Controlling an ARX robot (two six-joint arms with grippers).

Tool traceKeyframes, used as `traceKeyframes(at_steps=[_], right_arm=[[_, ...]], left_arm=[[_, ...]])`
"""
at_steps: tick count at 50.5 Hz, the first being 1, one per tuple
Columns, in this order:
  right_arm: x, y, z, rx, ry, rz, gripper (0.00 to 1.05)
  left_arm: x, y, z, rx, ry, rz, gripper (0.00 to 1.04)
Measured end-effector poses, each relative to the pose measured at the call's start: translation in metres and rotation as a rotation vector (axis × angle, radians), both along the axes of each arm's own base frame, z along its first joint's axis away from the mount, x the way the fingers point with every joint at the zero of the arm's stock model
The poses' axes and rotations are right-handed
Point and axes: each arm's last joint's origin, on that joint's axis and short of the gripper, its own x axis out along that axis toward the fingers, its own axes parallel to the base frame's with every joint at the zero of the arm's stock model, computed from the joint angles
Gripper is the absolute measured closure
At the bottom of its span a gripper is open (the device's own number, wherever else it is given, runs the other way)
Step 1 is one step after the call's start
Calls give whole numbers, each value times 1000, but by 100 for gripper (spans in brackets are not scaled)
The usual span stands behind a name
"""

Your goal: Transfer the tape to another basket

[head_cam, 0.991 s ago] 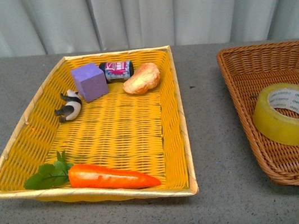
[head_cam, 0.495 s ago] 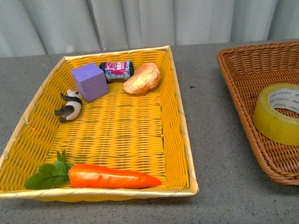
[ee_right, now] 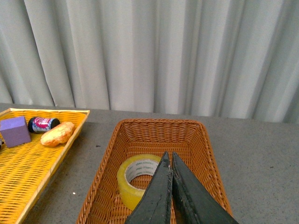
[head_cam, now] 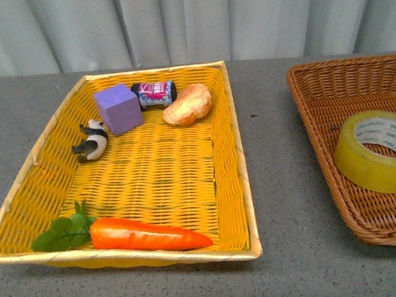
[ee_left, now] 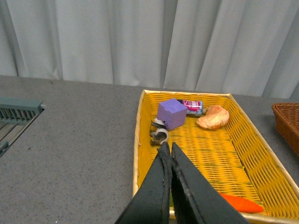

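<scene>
Already the tape [head_cam: 386,149] is seen in the basket [head_cam: 319,73], so both grippers [ee_left: 168,148] [ee_right: 168,156] are clenched empty.

Pale pleated curtain [head_cam: 236,7] behind, grey speckled tabletop [head_cam: 274,151]; even light

no visible change since earlier frames

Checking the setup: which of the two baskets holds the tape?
The brown wicker basket on the right holds the tape; the yellow basket holds toys and a carrot.
</scene>
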Motion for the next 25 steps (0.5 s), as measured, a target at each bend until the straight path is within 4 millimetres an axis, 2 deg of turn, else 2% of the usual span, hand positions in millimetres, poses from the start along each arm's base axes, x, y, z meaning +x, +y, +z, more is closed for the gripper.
traceKeyframes(at_steps=[12, 14, 20, 25], right_arm=[[0, 0, 0, 0, 2, 0, 104], [0, 0, 0, -1, 2, 0, 102], [0, 0, 0, -1, 2, 0, 74], [0, 0, 0, -1, 2, 0, 58]], left_arm=[[-3, 0, 2, -1, -26, 0, 100], [-3, 0, 2, 0, -26, 0, 91], [-3, 0, 2, 0, -27, 0, 62], [-3, 0, 2, 0, -27, 0, 46]])
